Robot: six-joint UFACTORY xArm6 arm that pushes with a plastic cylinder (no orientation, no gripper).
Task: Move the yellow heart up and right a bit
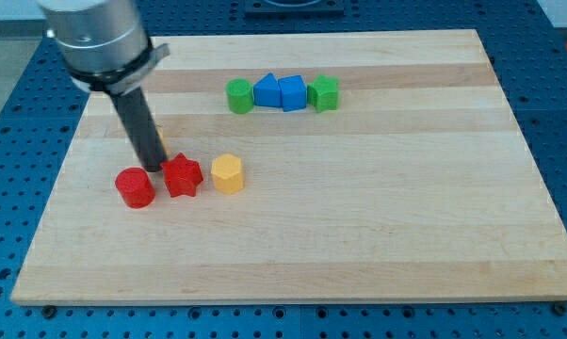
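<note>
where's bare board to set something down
Free: the view's right half and the bottom strip below the red star. Crowded: left, where my tip sits between red cylinder and star, yellow block beside; the green-blue row up top.

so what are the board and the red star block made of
The pale rectangular board looks like wood with a matte finish: grain streaks and joined plank strips show. The red star-shaped block looks like solid-coloured plastic or painted wood, smooth and slightly shiny; the view cannot settle which.

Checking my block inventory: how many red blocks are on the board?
2. A red cylinder at the view's left, and a red star just to its right. My tip sits between them; the rod may hide another block.
</note>
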